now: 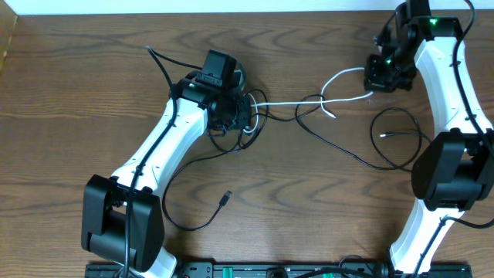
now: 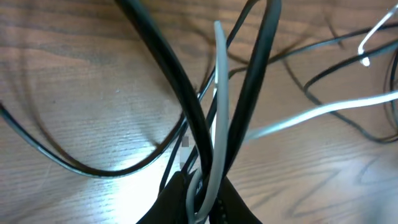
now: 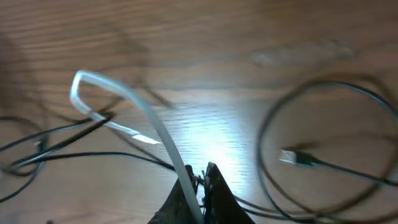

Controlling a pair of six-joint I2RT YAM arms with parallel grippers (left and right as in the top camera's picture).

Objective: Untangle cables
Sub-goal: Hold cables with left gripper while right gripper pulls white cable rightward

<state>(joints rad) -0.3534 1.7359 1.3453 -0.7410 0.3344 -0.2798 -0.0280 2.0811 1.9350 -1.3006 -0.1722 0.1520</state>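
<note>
Two arms, one white cord strung between them.

The left gripper (image 2: pixel 198 190) is clamped on a knot of thin black cords (image 2: pixel 179 93), with the thin white cord (image 1: pixel 293 103) caught in the same pinch, near the middle of the brown wooden table (image 1: pixel 77 116). The right gripper (image 3: pixel 200 180) is closed on that white cord further along, off to the right. Held apart like this, I'd guess they mean to draw it out of the black loops.

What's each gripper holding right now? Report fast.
Left gripper: shut on a bunch of thin black and white cables.
Right gripper: shut on the thin white cable.
</note>
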